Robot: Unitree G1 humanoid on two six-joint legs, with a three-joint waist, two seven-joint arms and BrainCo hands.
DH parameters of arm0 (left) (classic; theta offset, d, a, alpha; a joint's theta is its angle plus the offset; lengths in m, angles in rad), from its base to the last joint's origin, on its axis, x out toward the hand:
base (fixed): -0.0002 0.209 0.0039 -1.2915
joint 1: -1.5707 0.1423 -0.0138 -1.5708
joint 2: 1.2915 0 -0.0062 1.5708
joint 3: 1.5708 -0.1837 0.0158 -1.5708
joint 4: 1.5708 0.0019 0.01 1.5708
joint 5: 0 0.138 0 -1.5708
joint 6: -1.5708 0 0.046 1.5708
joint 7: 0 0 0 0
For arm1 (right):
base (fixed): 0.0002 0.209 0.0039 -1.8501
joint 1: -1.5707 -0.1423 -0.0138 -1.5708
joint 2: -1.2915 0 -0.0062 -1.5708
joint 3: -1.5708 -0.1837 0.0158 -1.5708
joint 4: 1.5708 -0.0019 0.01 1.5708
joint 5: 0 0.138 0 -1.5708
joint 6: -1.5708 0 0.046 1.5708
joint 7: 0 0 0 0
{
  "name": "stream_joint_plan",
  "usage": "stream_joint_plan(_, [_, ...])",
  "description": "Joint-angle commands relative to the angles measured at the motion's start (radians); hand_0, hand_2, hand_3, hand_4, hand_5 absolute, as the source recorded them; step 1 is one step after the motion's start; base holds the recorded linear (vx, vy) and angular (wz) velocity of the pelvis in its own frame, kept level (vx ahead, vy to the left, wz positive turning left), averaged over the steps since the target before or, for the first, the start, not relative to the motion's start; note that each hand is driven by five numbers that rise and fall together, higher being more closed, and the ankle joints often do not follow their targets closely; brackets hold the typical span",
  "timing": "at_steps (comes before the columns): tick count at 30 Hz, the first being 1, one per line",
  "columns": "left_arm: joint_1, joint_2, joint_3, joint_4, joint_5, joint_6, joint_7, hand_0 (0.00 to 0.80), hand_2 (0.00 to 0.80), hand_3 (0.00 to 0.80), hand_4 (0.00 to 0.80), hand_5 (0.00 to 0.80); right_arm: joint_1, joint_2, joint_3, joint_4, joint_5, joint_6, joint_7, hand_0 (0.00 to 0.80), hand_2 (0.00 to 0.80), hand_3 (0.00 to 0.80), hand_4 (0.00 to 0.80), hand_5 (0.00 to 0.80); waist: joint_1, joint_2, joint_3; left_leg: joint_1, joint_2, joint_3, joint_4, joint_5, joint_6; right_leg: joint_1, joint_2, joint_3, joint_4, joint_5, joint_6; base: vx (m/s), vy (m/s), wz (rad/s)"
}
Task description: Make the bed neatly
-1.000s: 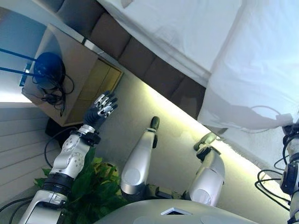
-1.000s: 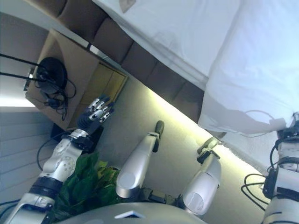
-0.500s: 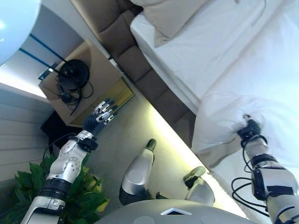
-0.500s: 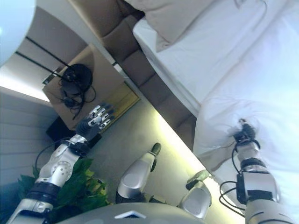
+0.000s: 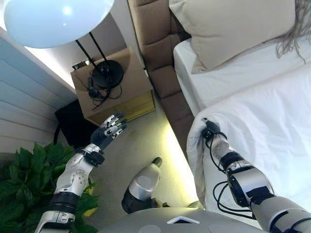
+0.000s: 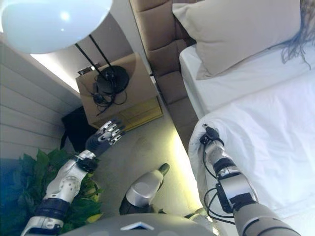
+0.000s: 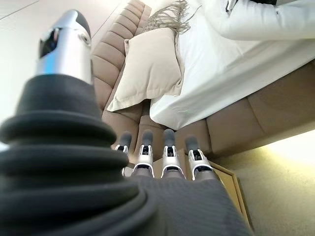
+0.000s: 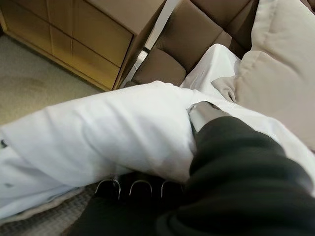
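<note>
One bed [image 5: 243,82], one beige pillow [image 5: 238,26], one white duvet [image 5: 262,141], one nightstand [image 5: 114,90], one lamp [image 5: 53,19], one plant [image 5: 24,174].

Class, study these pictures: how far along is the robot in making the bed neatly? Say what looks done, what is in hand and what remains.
Done: little; the beige pillow lies at the head of the bed. In hand: the right hand grips the bunched edge of the white duvet, fingers curled into the fold at the bed's side. The left hand hangs open over the floor, holding nothing. Left: the duvet is still rumpled at that edge and needs spreading and smoothing.
</note>
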Motion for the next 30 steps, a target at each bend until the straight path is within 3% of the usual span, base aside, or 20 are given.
stream_joint_plan(1, [0.008, 0.017, -0.026, -0.012, 0.037, -0.014, -0.049, 0.0, 0.0, 0.0, 0.0, 0.0, -0.158, 0.167, 0.103, -0.096, -0.081, 0.031, 0.066, 0.8, 0.8, 0.8, 0.8, 0.8, 0.067, -0.014, -0.056, 0.009, 0.017, -0.042, -0.149, 0.123, -0.003, 0.055, -0.073, -0.015, 0.097, 0.047, 0.033, 0.067, 0.043, 0.11])
stream_joint_plan(5, [0.019, 0.014, -0.013, 0.001, 0.061, -0.019, -0.064, 0.0, 0.0, 0.0, 0.0, 0.0, -0.149, 0.164, 0.096, -0.092, -0.078, 0.049, 0.057, 0.784, 0.784, 0.784, 0.784, 0.784, 0.069, -0.016, -0.061, 0.01, 0.013, -0.045, -0.146, 0.126, -0.007, 0.063, -0.074, -0.019, 0.099, 0.05, 0.034, 0.05, 0.032, 0.07])
stream_joint_plan(6, [0.023, 0.012, -0.009, -0.001, 0.063, -0.017, -0.064, 0.0, 0.0, 0.0, 0.0, 0.0, -0.138, 0.162, 0.093, -0.09, -0.085, 0.055, 0.047, 0.474, 0.474, 0.474, 0.474, 0.474, 0.067, -0.016, -0.061, 0.011, 0.012, -0.045, -0.145, 0.125, -0.007, 0.062, -0.073, -0.018, 0.1, 0.05, 0.034, 0.0, 0.0, 0.0])
stream_joint_plan(7, [0.027, 0.01, -0.007, -0.003, 0.064, -0.018, -0.062, 0.0, 0.0, 0.0, 0.0, 0.0, -0.126, 0.16, 0.092, -0.086, -0.083, 0.062, 0.046, 0.097, 0.097, 0.097, 0.097, 0.097, 0.066, -0.017, -0.061, 0.012, 0.012, -0.044, -0.144, 0.125, -0.007, 0.061, -0.073, -0.016, 0.101, 0.05, 0.034, 0.0, 0.0, 0.0])
stream_joint_plan(8, [0.032, 0.009, -0.005, -0.006, 0.064, -0.019, -0.06, 0.0, 0.0, 0.0, 0.0, 0.0, -0.113, 0.158, 0.09, -0.081, -0.08, 0.068, 0.052, 0.0, 0.0, 0.0, 0.0, 0.0, 0.064, -0.018, -0.061, 0.012, 0.012, -0.043, -0.144, 0.123, -0.007, 0.06, -0.073, -0.015, 0.101, 0.049, 0.033, 0.0, 0.0, 0.0])
stream_joint_plan(20, [0.063, -0.029, 0.004, 0.008, 0.092, -0.061, -0.043, 0.0, 0.0, 0.0, 0.0, 0.0, 0.144, 0.1, 0.027, 0.044, -0.122, 0.073, 0.106, 0.0, 0.0, 0.0, 0.0, 0.0, 0.014, -0.012, -0.063, 0.031, 0.031, -0.001, -0.112, 0.096, -0.004, 0.055, -0.071, 0.005, 0.114, 0.033, 0.026, 0.0, -0.013, -0.04])
stream_joint_plan(30, [0.12, -0.054, 0.008, 0.0, 0.075, -0.097, -0.007, 0.0, 0.0, 0.0, 0.0, 0.0, 0.341, 0.041, -0.125, 0.075, -0.085, 0.001, 0.258, 0.0, 0.0, 0.0, 0.0, 0.0, -0.053, 0.015, -0.086, 0.065, 0.048, 0.031, -0.13, 0.088, -0.002, 0.049, -0.06, 0.031, 0.127, 0.005, 0.027, 0.004, 0.0, -0.11])
